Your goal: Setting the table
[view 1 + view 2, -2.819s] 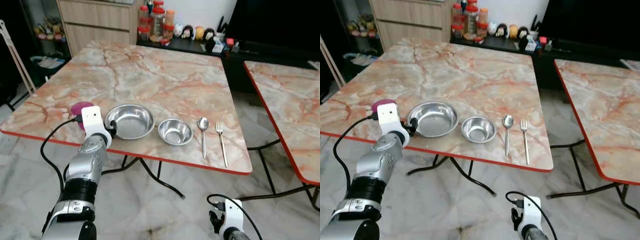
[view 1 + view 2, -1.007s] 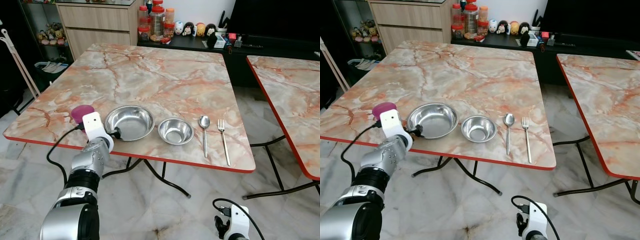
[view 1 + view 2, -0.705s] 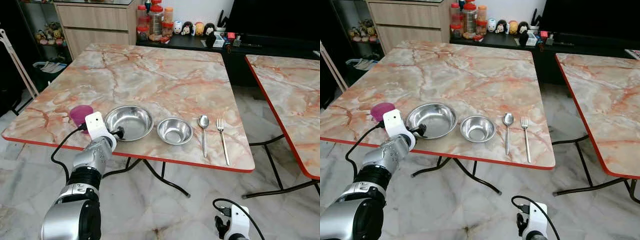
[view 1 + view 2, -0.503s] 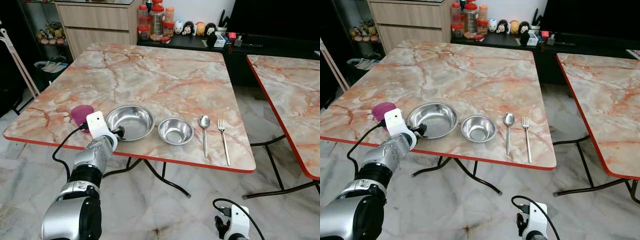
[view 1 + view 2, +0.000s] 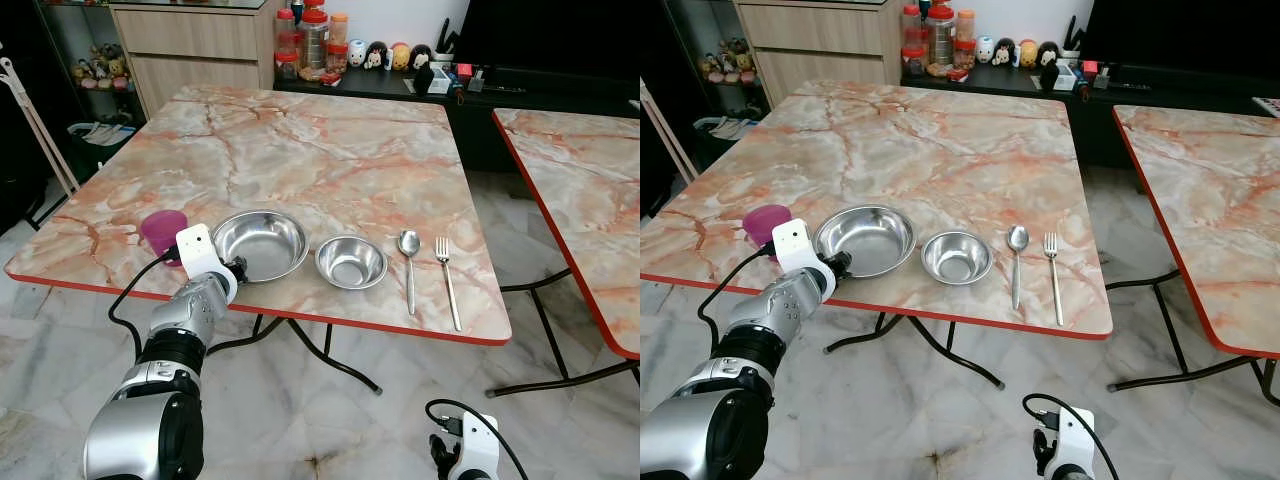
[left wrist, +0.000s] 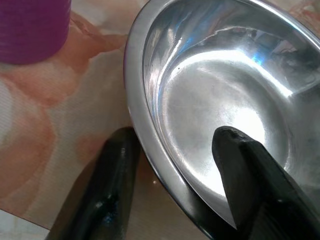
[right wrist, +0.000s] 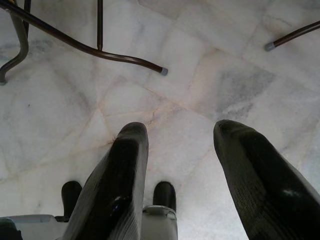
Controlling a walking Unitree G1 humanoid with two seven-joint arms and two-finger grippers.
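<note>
A large steel bowl (image 5: 258,245) sits near the front edge of the marble table (image 5: 330,150). To its right lie a small steel bowl (image 5: 350,262), a spoon (image 5: 407,255) and a fork (image 5: 446,280); a purple cup (image 5: 163,231) stands to its left. My left gripper (image 5: 237,268) is open at the large bowl's near-left rim. In the left wrist view its fingers straddle that rim (image 6: 145,130), one finger (image 6: 117,185) outside on the table and the other inside the bowl. My right gripper (image 7: 175,130) hangs open over the floor.
A second marble table (image 5: 580,190) stands to the right, with a gap of tiled floor between. Jars and small figurines (image 5: 330,45) line a dark shelf behind the table, next to a wooden cabinet (image 5: 190,40). Black table legs (image 7: 75,42) cross the floor.
The camera has shifted a little. My left wrist has edged slightly right, uncovering more of the purple cup. The bowls, spoon and fork have not moved.
</note>
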